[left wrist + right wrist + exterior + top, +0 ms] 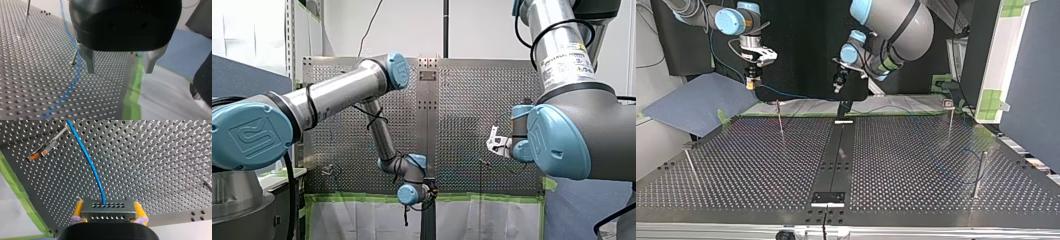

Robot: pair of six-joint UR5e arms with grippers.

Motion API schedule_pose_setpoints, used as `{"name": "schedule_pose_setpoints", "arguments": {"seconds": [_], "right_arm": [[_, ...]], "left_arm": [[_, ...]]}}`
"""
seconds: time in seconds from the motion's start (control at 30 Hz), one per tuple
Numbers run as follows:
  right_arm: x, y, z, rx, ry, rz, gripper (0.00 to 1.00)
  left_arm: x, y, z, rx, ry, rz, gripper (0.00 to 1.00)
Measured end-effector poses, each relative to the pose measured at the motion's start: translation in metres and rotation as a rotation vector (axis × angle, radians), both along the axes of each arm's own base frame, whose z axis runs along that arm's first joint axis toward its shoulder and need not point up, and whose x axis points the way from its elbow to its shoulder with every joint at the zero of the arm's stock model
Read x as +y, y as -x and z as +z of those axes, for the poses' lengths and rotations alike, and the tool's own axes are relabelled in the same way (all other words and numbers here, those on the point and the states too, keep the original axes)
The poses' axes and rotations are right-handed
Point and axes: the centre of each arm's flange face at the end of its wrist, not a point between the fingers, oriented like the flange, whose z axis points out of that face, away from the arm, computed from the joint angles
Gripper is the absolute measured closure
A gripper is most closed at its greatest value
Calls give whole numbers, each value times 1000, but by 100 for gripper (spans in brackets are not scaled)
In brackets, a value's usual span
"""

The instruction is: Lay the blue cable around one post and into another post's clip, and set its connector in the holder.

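Note:
My right gripper [108,209] is shut on a grey metal connector [108,215], with its yellow pads [78,208] on both ends. The blue cable [87,157] leaves the connector's top and arcs away over the perforated table. In the top view my right gripper [752,82] hangs above the table's far left edge. From it the cable [796,95] runs right past a thin post [780,117]. My left gripper [120,71] is open, with bare metal fingers [90,62] and nothing between them. A blurred stretch of cable [73,80] lies on the table beside one finger, near a post [75,56].
More posts stand at the top view's far right [950,117], near right [980,172] and near left [691,165]. A clip post with orange marks [46,146] lies ahead of my right gripper. A black rail [838,155] divides the table. Green tape [133,90] lines its edge.

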Motion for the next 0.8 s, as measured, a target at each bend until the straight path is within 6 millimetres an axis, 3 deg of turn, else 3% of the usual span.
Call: {"name": "schedule_pose_setpoints", "arguments": {"seconds": [0.53,0.8], "right_arm": [[0,-1,0,5,6,4,100],[0,-2,0,5,9,5,100]], "left_arm": [[30,23,-80,102,-56,39,5],[24,21,-62,91,-73,31,5]]}}
